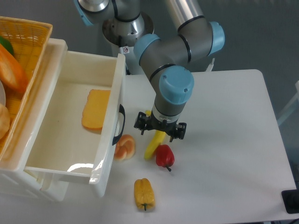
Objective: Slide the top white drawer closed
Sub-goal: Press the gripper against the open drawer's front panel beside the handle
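Note:
The top white drawer (108, 142) stands pulled far out to the right from the white cabinet at the left. Its front panel carries a black curved handle (121, 123). A flat yellow-orange slice (96, 108) lies inside it. My gripper (160, 130) points straight down over the table, to the right of the drawer's front and about a hand's width from the handle, not touching it. Its fingers stand wide open. A yellow banana (153, 145) lies just below the gripper.
A yellow woven basket (29, 41) with food sits on the cabinet at the left. On the table in front of the drawer lie an orange pastry (125, 147), a red pepper (164, 156) and a yellow pepper (144, 192).

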Available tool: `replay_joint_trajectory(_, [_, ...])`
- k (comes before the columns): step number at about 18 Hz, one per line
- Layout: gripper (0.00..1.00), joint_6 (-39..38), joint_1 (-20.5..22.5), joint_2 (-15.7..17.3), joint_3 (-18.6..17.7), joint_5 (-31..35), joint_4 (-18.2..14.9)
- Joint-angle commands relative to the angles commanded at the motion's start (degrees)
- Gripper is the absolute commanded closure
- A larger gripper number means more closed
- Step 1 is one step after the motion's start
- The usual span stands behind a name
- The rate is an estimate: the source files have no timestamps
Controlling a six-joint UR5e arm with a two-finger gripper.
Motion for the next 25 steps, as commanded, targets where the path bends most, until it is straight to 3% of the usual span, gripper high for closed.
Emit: replay_joint_trajectory(25, [0.0, -0.1, -2.0, 0.2, 0.2, -0.7, -0.9])
